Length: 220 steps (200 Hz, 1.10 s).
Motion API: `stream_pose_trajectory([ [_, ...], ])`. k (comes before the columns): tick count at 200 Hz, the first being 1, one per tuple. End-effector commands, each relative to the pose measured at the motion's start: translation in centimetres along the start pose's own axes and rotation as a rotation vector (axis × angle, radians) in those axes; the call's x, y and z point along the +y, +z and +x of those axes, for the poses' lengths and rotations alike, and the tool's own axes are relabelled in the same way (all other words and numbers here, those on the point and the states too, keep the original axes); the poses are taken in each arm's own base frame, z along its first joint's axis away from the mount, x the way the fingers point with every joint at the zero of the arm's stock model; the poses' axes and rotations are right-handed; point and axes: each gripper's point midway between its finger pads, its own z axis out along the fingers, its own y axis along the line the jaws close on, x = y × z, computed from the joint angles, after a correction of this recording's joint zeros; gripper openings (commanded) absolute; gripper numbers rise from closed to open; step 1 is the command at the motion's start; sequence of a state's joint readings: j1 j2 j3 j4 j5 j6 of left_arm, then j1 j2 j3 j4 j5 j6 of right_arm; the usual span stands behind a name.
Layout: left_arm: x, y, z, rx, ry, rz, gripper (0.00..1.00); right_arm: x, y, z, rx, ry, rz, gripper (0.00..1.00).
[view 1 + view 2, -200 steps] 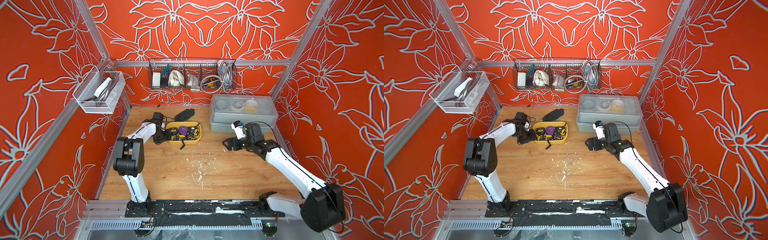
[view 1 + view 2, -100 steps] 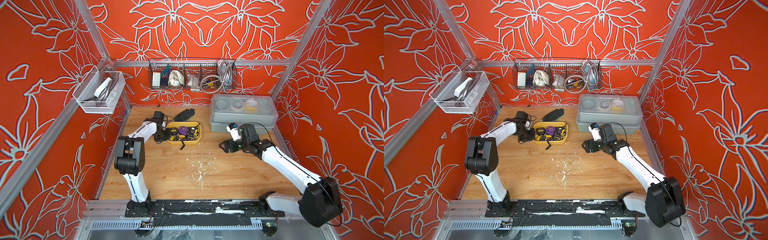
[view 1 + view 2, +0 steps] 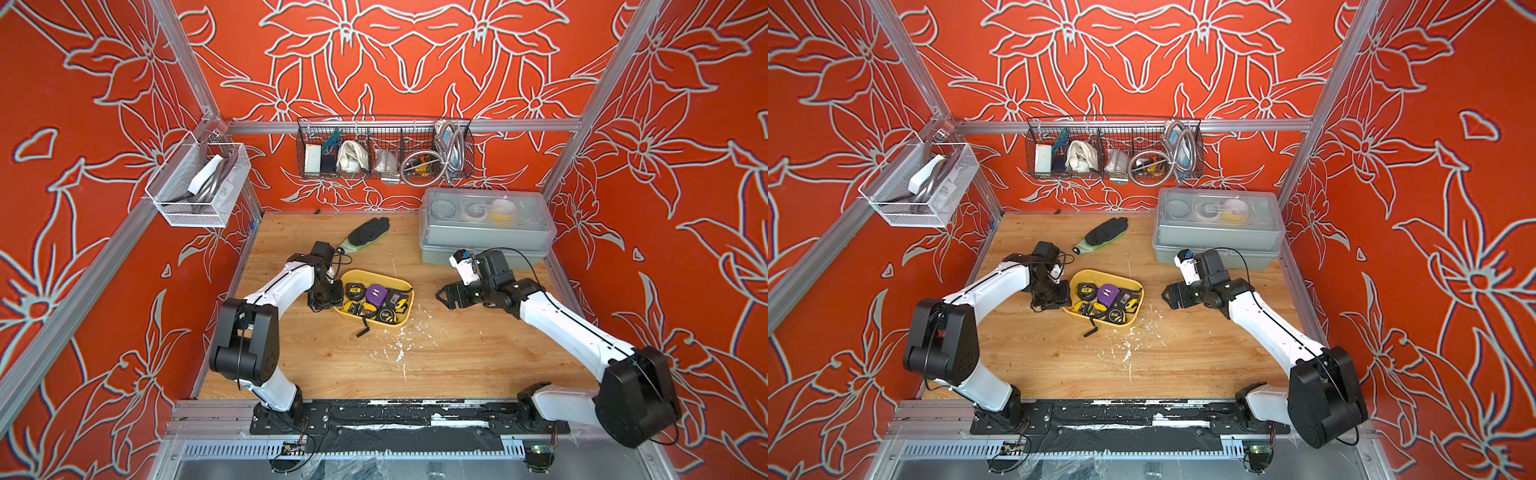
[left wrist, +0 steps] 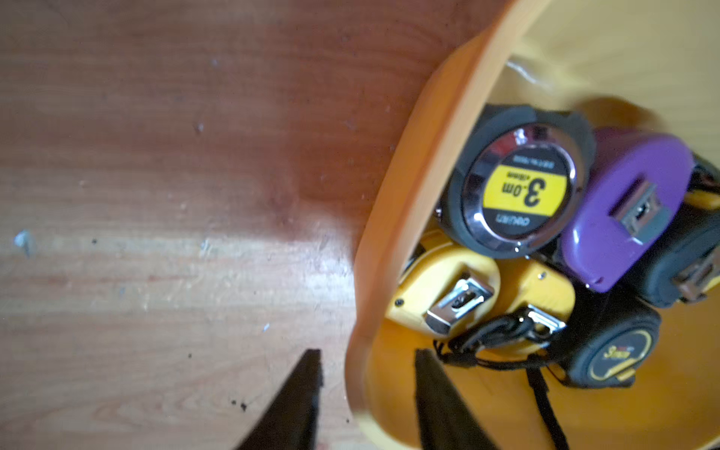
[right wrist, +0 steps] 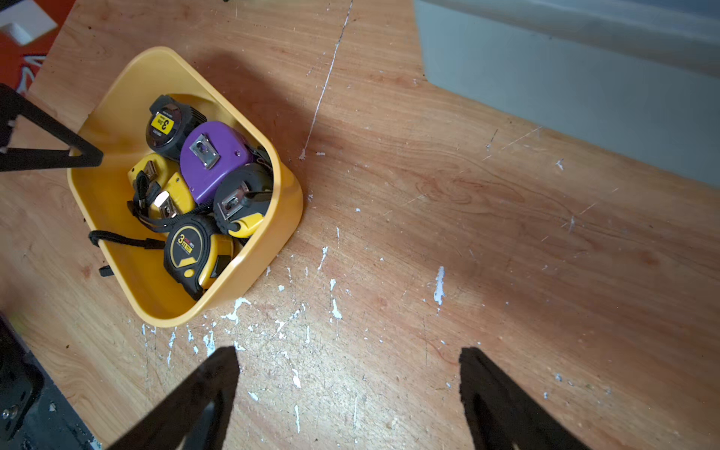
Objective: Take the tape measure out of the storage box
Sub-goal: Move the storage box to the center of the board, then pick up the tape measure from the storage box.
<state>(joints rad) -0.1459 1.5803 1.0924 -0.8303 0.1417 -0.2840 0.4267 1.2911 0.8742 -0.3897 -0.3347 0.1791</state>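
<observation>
The yellow storage box (image 3: 374, 273) (image 3: 1104, 272) sits mid-table and holds several tape measures. Among them are a purple tape measure (image 3: 376, 293) (image 4: 623, 218) (image 5: 214, 156) and a round black tape measure (image 4: 522, 187) with a yellow label. My left gripper (image 3: 334, 306) (image 4: 366, 352) is at the box's left end. It stands open astride the rim (image 4: 409, 195), one finger outside and one inside, with small gaps showing on both sides. My right gripper (image 3: 442, 297) (image 5: 348, 350) hangs open and empty above bare wood to the right of the box (image 5: 272, 249).
A grey clear-lidded toolbox (image 3: 486, 232) stands at the back right, close behind my right wrist. A black and green glove (image 3: 365, 232) lies behind the box. Wire baskets (image 3: 384, 153) (image 3: 199, 187) hang on the walls. A black strap (image 3: 365, 329) trails over the box's front rim.
My right gripper has moved a little to the left, towards the storage box, and stays open. The left arm has stayed at the box's left end.
</observation>
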Motion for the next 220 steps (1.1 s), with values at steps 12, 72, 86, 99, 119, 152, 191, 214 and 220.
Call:
stream_pose_trajectory([
  [12, 0.3, -4.3, -0.2, -0.128, 0.032, -0.072, 0.74, 0.5, 0.0, 0.0, 0.017, -0.032, -0.020, 0.92],
  [72, -5.5, -5.5, -1.7, -0.127, 0.094, -0.013, 0.84, 1.0, -0.9, -0.3, 0.005, -0.059, -0.031, 0.95],
  [86, -5.9, -4.5, -2.5, -0.116, 0.067, -0.045, 0.84, 1.0, -1.0, 0.1, 0.020, -0.060, -0.031, 0.95],
  [99, -6.4, -3.5, -3.2, -0.106, 0.056, -0.064, 0.84, 1.0, -1.2, 0.3, 0.021, -0.062, -0.031, 0.95],
  [119, -7.4, -1.4, -4.0, -0.077, 0.011, -0.041, 0.85, 0.9, -1.4, 0.7, 0.018, -0.062, -0.022, 0.95],
  [152, -7.9, 1.2, -5.2, -0.066, -0.041, -0.059, 0.89, 0.8, -2.3, 1.2, -0.026, -0.061, -0.010, 0.95],
  [191, -7.2, 2.8, -6.7, -0.057, -0.082, -0.145, 0.89, 0.6, -2.6, 2.2, -0.021, -0.054, 0.002, 0.95],
  [214, -6.8, 3.7, -7.3, -0.056, -0.130, -0.182, 0.89, 0.5, -2.6, 2.6, -0.022, -0.053, 0.006, 0.95],
  [220, -6.8, 3.9, -7.3, -0.051, -0.144, -0.189, 0.88, 0.4, -2.6, 2.7, -0.021, -0.051, 0.008, 0.96],
])
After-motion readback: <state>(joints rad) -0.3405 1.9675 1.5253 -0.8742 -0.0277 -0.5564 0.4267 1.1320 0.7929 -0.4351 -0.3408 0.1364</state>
